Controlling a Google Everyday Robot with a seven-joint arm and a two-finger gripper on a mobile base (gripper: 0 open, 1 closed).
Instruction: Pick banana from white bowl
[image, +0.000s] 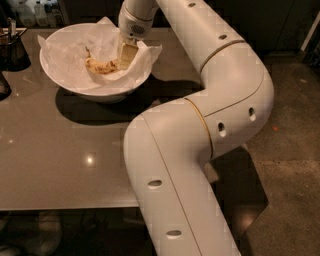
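Observation:
The white bowl (75, 85) stands at the table's far left, lined with crumpled white paper (65, 50) that sticks past its rim. The banana (101, 65), small, yellow-brown and speckled, is held in my gripper, being lifted off the paper. My gripper (125, 56) reaches down into the bowl from the right, its tip holding the banana's right end. The long white arm (220, 100) hides part of the bowl's back right rim.
A dark container with utensils (12, 47) stands at the table's left edge beside the bowl. The glossy brown table (60, 160) runs to a front edge low in view. The arm's lower links (170, 200) fill the foreground right; dark floor (290, 165) lies to the right.

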